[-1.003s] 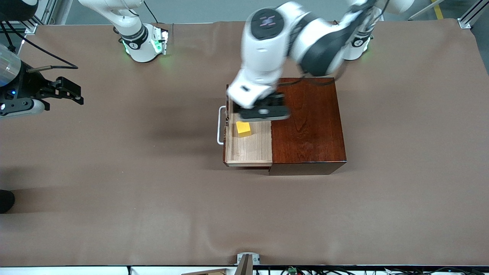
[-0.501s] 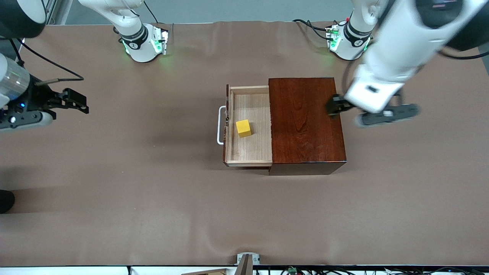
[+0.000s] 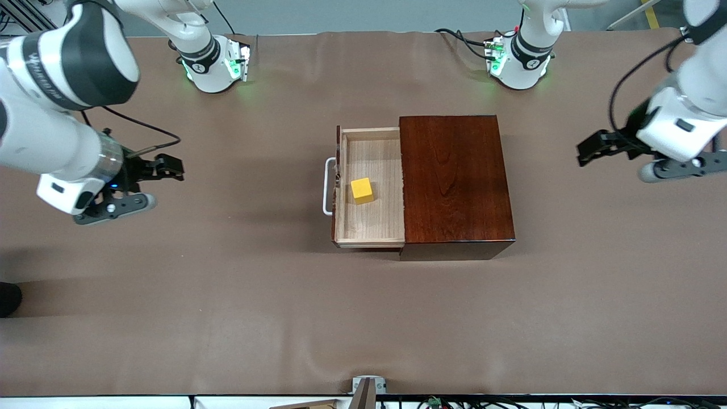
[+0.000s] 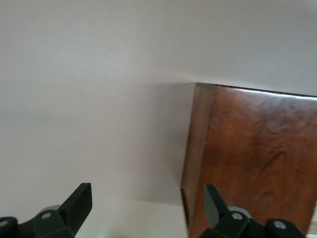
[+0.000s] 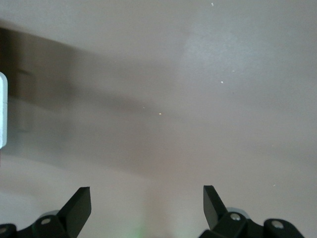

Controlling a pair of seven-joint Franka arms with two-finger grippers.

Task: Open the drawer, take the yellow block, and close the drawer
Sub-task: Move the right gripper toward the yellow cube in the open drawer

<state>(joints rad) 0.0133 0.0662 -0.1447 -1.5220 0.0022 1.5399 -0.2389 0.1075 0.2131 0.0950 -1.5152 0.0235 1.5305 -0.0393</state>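
The dark mahogany box (image 3: 456,182) stands mid-table. Its drawer (image 3: 369,227) of pale wood is pulled out toward the right arm's end, with its white loop handle (image 3: 327,187) in front. The yellow block (image 3: 362,190) lies in the drawer's middle. My left gripper (image 3: 589,151) is open and empty over bare table, past the box toward the left arm's end. Its wrist view (image 4: 147,201) shows the box's corner (image 4: 257,158). My right gripper (image 3: 169,168) is open and empty over the table, well in front of the drawer. Its wrist view (image 5: 147,201) shows table and the drawer's handle.
The two arm bases (image 3: 213,65) (image 3: 519,59) stand along the table's edge farthest from the front camera. A dark object (image 3: 8,298) lies at the right arm's end. A small mount (image 3: 368,386) sits at the nearest edge.
The left arm swung from over the open drawer, across the box, out toward its end of the table. The right gripper moved in toward the drawer. Block and drawer have not moved.
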